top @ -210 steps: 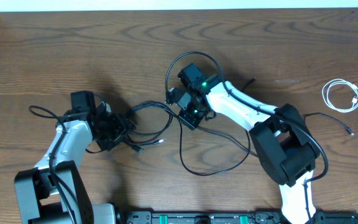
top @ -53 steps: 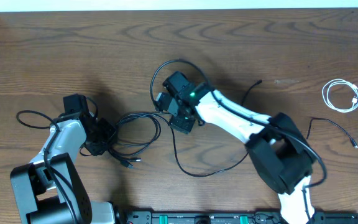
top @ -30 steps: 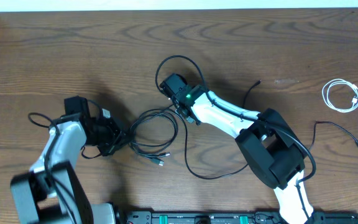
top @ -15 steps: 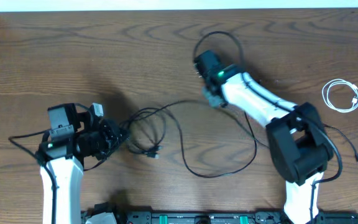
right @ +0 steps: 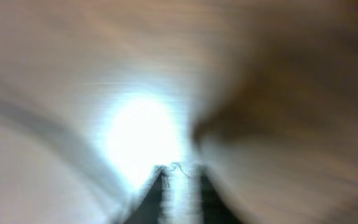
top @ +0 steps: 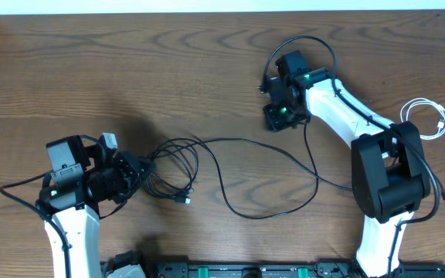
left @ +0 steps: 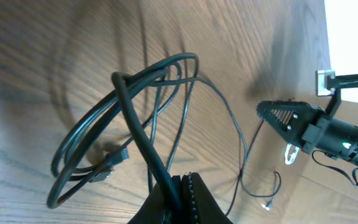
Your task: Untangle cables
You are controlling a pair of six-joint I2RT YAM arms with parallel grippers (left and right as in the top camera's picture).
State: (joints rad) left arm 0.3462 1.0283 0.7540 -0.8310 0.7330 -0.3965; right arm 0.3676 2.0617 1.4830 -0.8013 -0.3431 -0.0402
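at 8 o'clock our left end effector (top: 136,173) is clamped on the thin black cable loops (top: 168,164), which we judge mostly tangled. one long black strand (top: 247,218) runs toward the right end effector (top: 279,117) at 1 o'clock, whose grip we cannot tell. the coiled white cable (top: 439,126) lies free at 3 o'clock. the left wrist and overhead views show the loops crossing; the right wrist view is blur.

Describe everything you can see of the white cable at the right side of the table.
The white cable is thin, wound in a loose round coil, lying flat on the wooden table near its right edge. A small plug end shows on the coil's right side. Nothing grips it; from overhead, the right arm's elbow overlaps its lower left.
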